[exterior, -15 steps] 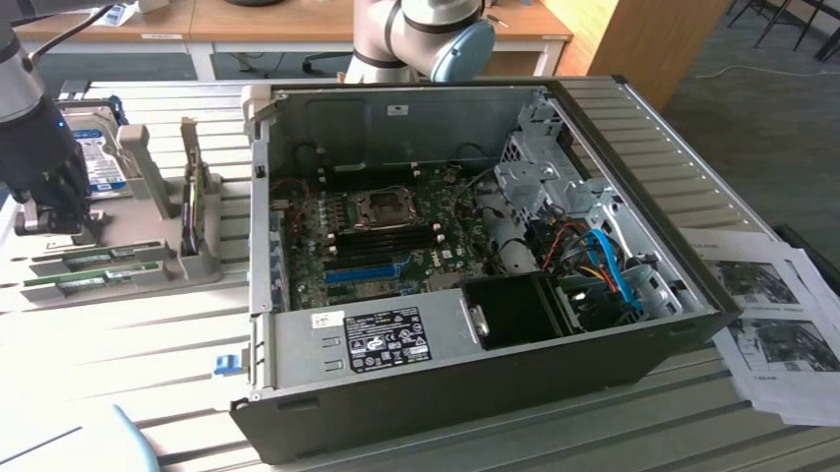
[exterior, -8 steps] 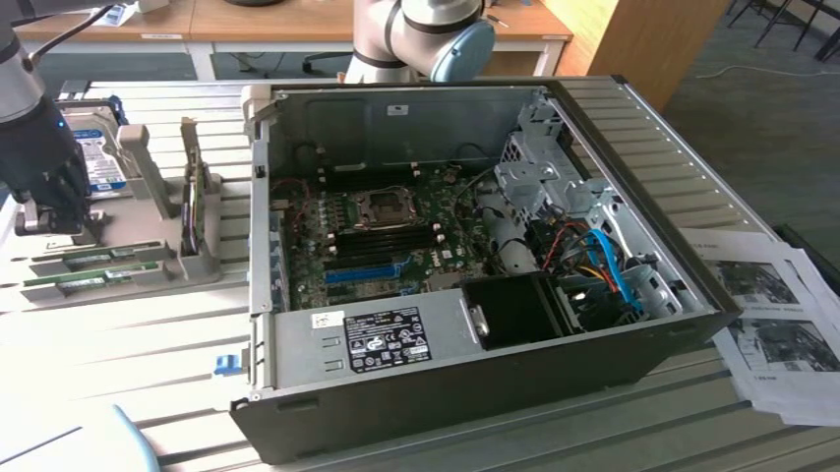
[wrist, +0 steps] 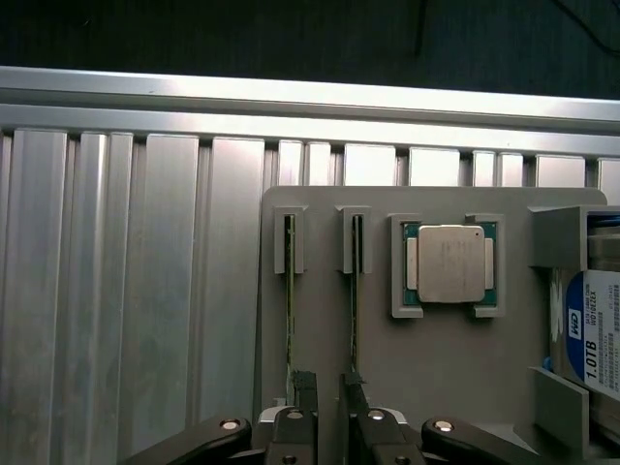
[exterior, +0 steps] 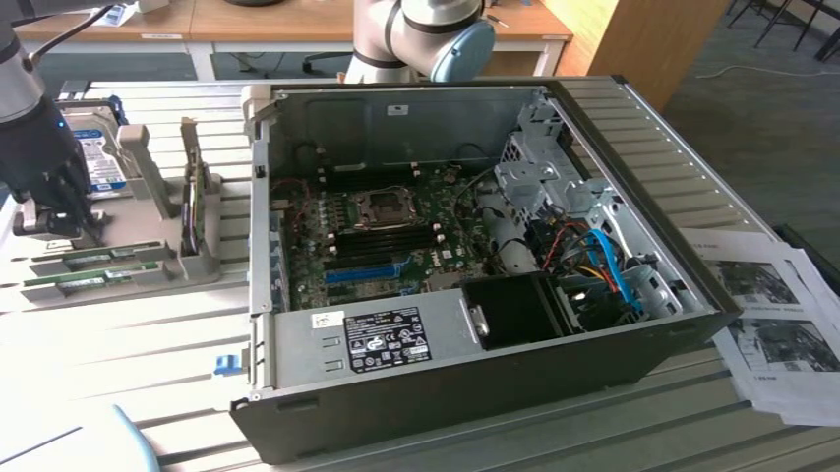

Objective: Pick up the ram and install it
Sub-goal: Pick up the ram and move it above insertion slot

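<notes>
both sticks stand on edge in slots of the grey holder [wrist: 446, 378], which sits on the ribbed metal table [wrist: 145, 291] beside the open computer case [exterior: 525, 324] — the outer ram [wrist: 291, 291] and the ram next to the processor [wrist: 356, 291], parallel and a little apart. each looks light, thin and stiff, yet fragile: the board would likely crack if bent, and the chips and contact edge are best left untouched. the sensible hold seems to be across the flat faces near the upper long edge, with a straight lift so the stick does not bind in its slot. the gripper [wrist: 329, 386] hangs at one end of the sticks, jaws parted a narrow way, bare holder showing between them and nothing held — which stick it is lined up with cannot be told. the arm comes down at the exterior view's left, wrist pointing straight down over the holder.
</notes>
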